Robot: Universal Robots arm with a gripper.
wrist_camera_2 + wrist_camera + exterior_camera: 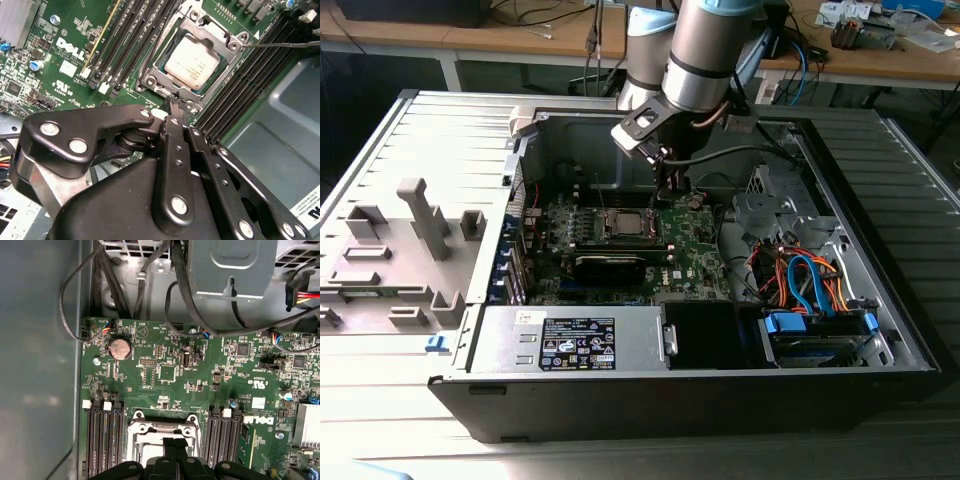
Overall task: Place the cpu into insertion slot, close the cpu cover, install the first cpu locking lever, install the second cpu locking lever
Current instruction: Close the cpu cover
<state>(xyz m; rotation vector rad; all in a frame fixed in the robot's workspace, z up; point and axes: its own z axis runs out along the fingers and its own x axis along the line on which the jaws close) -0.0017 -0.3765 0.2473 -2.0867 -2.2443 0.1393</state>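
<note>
The chip point(192, 62) lies flat on the green board point(65, 75), showing through the window of the metal cover point(152, 77) closed over it. The end effector point(174, 102) sits at the cover's edge with its fingers pressed together. They pinch nothing.

An electronics lab or workshop is indicated: an opened computer case point(720, 395) is laid on a ribbed grey table point(440, 140), and wooden tables point(470, 45) on the far side are strewn with cables point(520, 12) and parts point(865, 30).
</note>
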